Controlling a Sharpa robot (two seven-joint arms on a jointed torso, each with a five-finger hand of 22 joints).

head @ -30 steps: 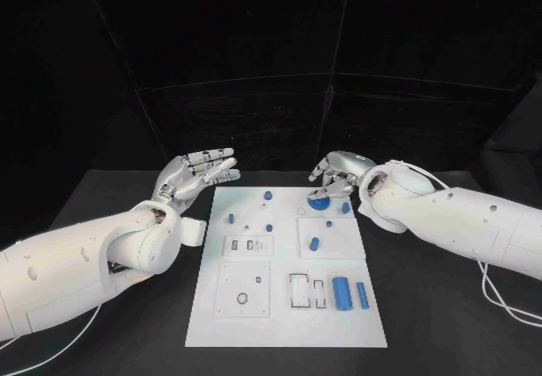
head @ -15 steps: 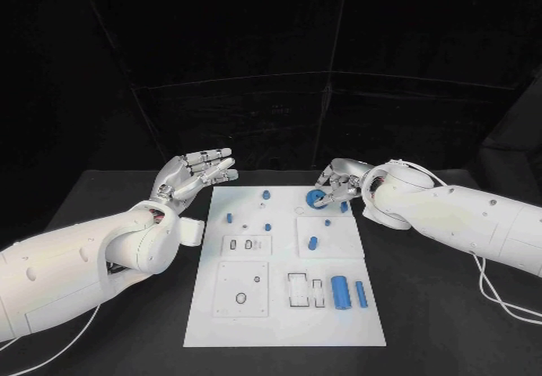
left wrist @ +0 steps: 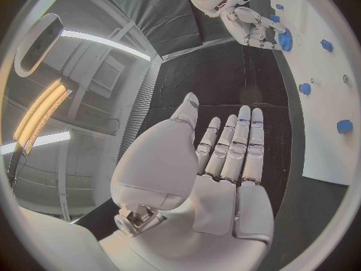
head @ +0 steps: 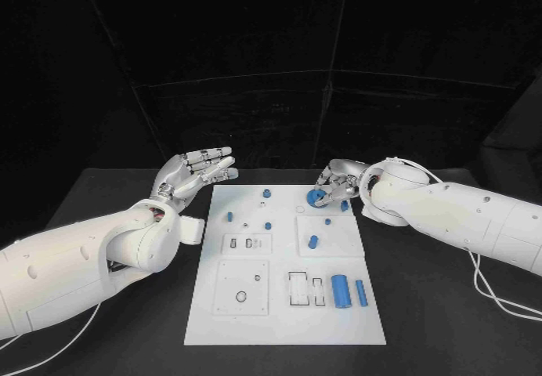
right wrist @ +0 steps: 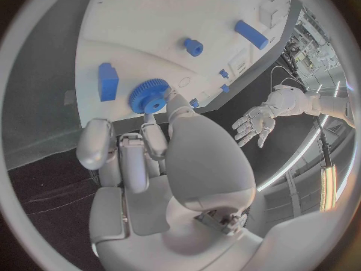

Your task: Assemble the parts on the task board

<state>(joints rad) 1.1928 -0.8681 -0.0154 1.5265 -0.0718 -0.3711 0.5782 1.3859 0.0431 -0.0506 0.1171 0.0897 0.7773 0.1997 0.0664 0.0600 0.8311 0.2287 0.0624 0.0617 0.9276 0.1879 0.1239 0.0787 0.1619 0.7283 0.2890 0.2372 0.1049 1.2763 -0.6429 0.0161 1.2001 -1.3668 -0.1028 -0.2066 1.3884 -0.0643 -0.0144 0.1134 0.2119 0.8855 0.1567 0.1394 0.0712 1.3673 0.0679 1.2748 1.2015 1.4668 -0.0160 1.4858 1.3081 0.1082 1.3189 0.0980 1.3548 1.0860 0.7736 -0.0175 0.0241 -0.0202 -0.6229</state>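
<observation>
The white task board [head: 283, 313] lies in the middle of the black table. At its far right corner my right hand [head: 341, 182] pinches a blue gear [head: 319, 197] between thumb and fingers, tilted on edge just above the board. In the right wrist view the gear [right wrist: 150, 96] sits at the fingertips [right wrist: 174, 100] over the board [right wrist: 143, 18]. My left hand [head: 198, 172] hovers beside the board's far left corner, palm sideways, fingers spread and holding nothing. The left wrist view shows that open palm [left wrist: 225, 168], with the right hand [left wrist: 256, 24] and gear [left wrist: 284, 39] beyond it.
Small blue pegs [head: 229, 216] [head: 268, 193] [head: 313, 242] stand on the board's far half. A blue cylinder [head: 341, 291] and a blue bar [head: 362, 293] lie near its right edge, beside rectangular slots [head: 299, 290]. A blue block [right wrist: 107, 81] lies close to the gear.
The right hand has tipped the gear on edge, drawing slightly back. The left hand has stayed where it was.
</observation>
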